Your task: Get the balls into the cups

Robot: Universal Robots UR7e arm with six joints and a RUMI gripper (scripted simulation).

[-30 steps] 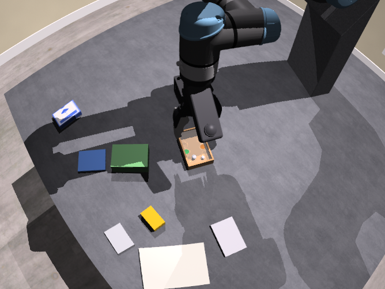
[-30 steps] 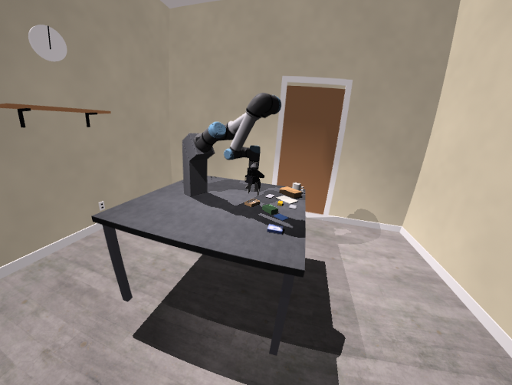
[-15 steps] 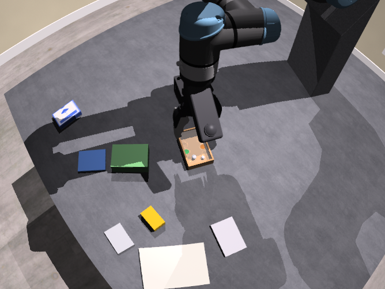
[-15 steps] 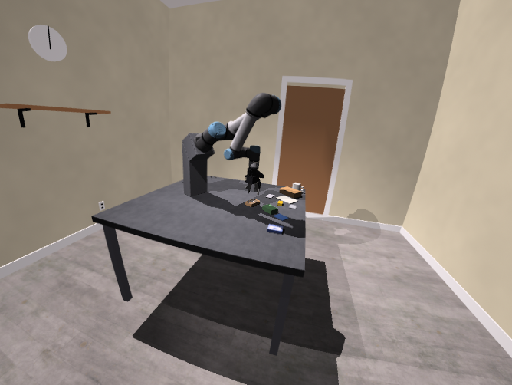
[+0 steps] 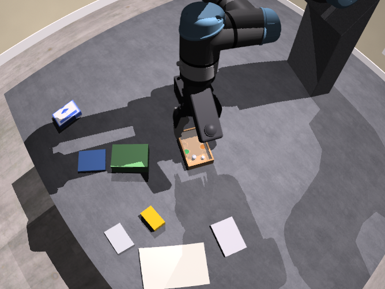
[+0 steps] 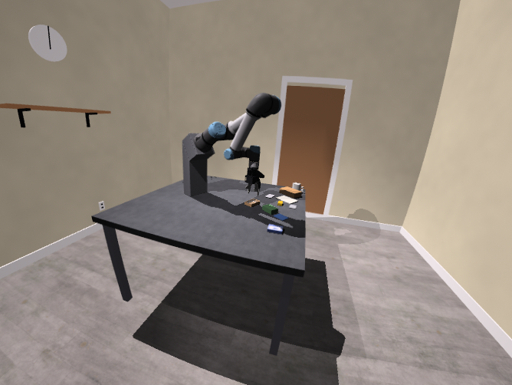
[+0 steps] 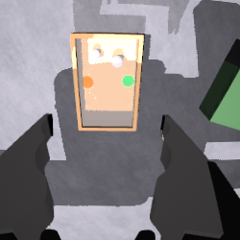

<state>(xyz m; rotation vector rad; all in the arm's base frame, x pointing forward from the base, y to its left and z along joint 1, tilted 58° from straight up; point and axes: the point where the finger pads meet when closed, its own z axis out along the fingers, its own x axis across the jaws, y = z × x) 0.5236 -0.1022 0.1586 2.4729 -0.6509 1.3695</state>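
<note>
Bare table (image 5: pixel 267 161) right of wooden puzzle (image 5: pixel 196 151), green box (image 5: pixel 129 158) well left of it

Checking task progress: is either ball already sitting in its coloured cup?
No, both balls lie at the puzzle's far end, apart from the green cup and orange cup.

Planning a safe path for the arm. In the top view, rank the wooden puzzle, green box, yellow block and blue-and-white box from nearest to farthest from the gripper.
From the gripper, fingers part open and empty:
1. Wooden puzzle, directly below it.
2. Green box, to the image left of the puzzle.
3. Yellow block, toward the bottom edge, near the white sheets.
4. Blue-and-white box, far left.
</note>
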